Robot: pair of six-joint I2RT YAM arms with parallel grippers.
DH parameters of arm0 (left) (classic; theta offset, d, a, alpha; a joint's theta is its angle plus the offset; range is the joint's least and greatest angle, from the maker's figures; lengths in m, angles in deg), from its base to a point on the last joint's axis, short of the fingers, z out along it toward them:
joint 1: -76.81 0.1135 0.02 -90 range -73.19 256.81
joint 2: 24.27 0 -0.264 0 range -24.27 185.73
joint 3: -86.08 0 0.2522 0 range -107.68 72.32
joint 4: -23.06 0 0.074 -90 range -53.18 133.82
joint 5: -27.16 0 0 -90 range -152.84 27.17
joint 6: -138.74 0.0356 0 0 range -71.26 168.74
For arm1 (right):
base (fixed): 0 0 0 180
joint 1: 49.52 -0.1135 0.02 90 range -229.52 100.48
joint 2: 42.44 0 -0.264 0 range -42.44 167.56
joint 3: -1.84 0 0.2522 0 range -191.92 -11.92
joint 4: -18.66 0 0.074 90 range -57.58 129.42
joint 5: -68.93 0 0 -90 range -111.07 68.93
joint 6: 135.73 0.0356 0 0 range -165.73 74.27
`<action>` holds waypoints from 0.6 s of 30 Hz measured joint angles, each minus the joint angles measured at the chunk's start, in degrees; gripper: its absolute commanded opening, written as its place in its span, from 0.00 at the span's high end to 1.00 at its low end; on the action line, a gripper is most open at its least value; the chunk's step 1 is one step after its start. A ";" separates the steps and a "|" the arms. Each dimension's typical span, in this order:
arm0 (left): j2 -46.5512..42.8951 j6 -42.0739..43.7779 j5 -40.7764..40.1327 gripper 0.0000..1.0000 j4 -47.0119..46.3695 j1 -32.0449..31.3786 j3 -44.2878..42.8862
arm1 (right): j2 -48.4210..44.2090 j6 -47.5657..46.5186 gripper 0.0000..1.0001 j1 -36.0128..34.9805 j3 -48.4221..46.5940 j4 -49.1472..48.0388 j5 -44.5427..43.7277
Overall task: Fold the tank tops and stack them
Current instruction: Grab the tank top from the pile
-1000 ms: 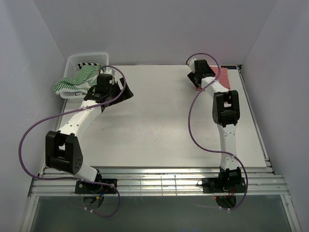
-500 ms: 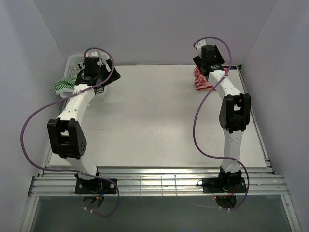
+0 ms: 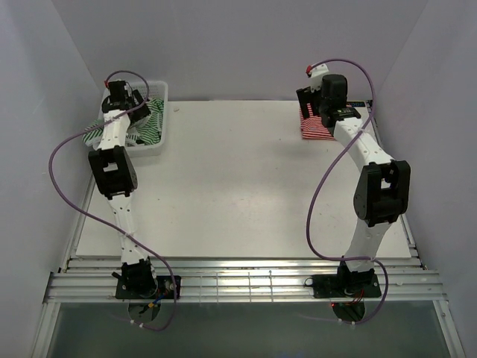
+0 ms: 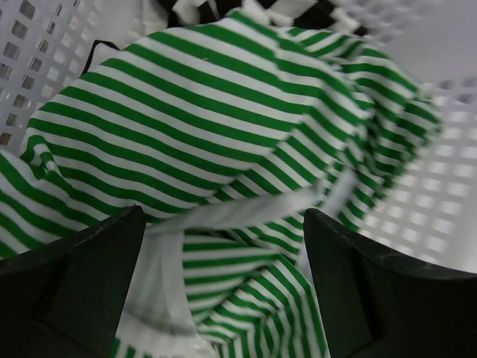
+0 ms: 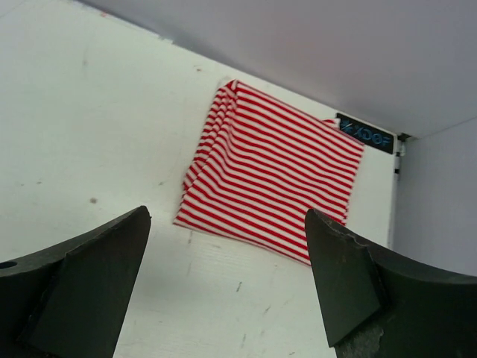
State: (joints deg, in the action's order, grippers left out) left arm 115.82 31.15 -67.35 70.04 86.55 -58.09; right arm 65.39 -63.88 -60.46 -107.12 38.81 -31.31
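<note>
The green-and-white tank top (image 3: 150, 127) lies crumpled in the white mesh basket (image 3: 161, 91), with part of it hanging over the basket's left rim. My left gripper (image 3: 136, 101) is open just above it. In the left wrist view the green top (image 4: 201, 127) fills the frame and bunches between the open fingers, and the gripper (image 4: 223, 218) is not closed on it. A bit of the black-and-white top (image 4: 313, 9) shows behind it. The red-and-white top (image 3: 317, 127) lies folded at the table's far right. My right gripper (image 3: 308, 103) is open and empty above it. The folded red top (image 5: 272, 175) lies beyond the fingers in the right wrist view (image 5: 226, 218).
The basket's mesh walls (image 4: 45, 45) surround the left gripper closely. The white table (image 3: 238, 179) spreads between the arms. The enclosure's back wall stands just behind both grippers, and a black label (image 5: 365, 134) sits by the red top's far corner.
The left arm swung left and back from beside the basket to over it, onto the green top. The right gripper rose and pulled back, leaving the folded red top on the table.
</note>
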 measured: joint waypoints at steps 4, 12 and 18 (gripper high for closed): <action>5.79 0.44 1.92 0.02 -0.57 2.25 -2.47 | 0.00 1.95 0.10 -0.02 1.40 1.25 4.66; 6.49 1.60 2.99 0.67 -4.17 3.06 -2.16 | -0.11 4.57 0.10 -0.02 1.40 1.11 8.24; 6.08 1.60 3.82 1.00 -6.12 3.06 -0.59 | -0.11 6.23 0.10 -0.02 1.40 1.20 9.25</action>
State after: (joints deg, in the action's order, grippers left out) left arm 121.90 32.75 -63.52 63.92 89.61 -58.68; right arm 65.28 -57.65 -60.48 -105.72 40.02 -22.07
